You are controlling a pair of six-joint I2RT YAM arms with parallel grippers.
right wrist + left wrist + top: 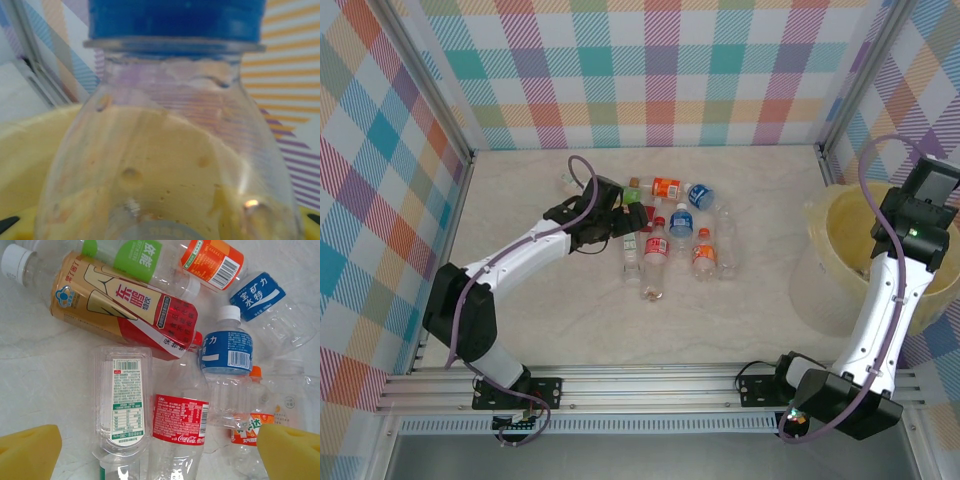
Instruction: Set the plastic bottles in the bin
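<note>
**Overhead view.** The plastic bottles [675, 232] lie heaped on their sides at the centre of the desk [550, 320]. The bin [832, 215] stands at the right edge of the frame.

**Left arm.** I have the left jaws poised above the left side of the heap, spread as wide as they go. This lets the two yellow pads [30, 452], seen in the lower corners of the left wrist view, straddle a bottle across its width. Between them, low in that frame, lie a white-labelled bottle [122, 400] and a red-labelled cola bottle [180, 426], side by side and touching. Either looks reachable, though their closeness may make a clean single pick awkward.

**Right arm.** The right jaws, at the right of the overhead frame above the bin, pinch a clear blue-capped bottle [170, 165]. It crowds the right wrist view, cap at the top of the frame, with the bin's yellow interior [30, 170] visible through and beside it. I judge it is held there so that, once let go, it falls inside the rim and not onto the desk. Most of the bottles are not yet binned.
</note>
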